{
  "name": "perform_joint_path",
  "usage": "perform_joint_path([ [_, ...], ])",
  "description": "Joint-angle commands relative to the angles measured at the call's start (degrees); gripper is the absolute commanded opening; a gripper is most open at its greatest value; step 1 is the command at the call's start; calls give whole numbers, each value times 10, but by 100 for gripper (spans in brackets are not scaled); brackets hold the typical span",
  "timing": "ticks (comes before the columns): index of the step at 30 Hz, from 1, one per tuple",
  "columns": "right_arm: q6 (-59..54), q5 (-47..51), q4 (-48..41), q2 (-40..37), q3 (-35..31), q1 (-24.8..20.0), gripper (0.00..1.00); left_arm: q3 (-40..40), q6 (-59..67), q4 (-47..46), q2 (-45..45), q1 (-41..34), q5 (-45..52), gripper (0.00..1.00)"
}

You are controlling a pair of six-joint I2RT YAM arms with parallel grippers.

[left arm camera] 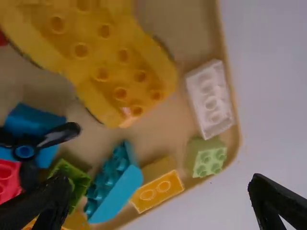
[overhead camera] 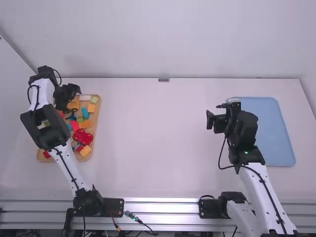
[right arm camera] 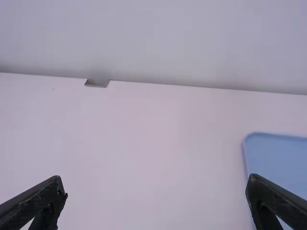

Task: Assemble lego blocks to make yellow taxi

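Observation:
Over the far end of the wooden tray of blocks is my left gripper [overhead camera: 74, 98]. In its wrist view the left gripper [left arm camera: 158, 196] stands open above the tray, nothing between its fingers. Below it lie a large yellow taxi-body block [left arm camera: 115, 62], a small yellow block [left arm camera: 158, 189], a blue block [left arm camera: 112, 184], a light green block [left arm camera: 206, 157] and a white block [left arm camera: 210, 98]. My right gripper [overhead camera: 212, 112] is raised on the right, beside the blue tray. The right gripper [right arm camera: 156, 191] is open and empty in its own wrist view.
The wooden tray [overhead camera: 95, 143] on the left also holds red, orange and green blocks. A flat blue tray [overhead camera: 276, 133] lies on the right. Bare white table [overhead camera: 158, 138] stretches between the two trays. A wall rises behind the table's far edge.

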Motion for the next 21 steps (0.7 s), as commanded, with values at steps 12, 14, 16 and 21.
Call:
perform_joint_path([
  [12,5,-1,-1,-1,11,5,99,8,-142,1,17,-21,-177,99],
  [14,5,-1,-1,-1,11,12,99,8,-145,3,17,-21,-183,97],
  [16,2,-1,-1,-1,11,19,99,8,-154,4,17,-21,-185,96],
  [21,1,31,-1,-1,11,40,99,8,-158,20,17,-21,-189,93],
])
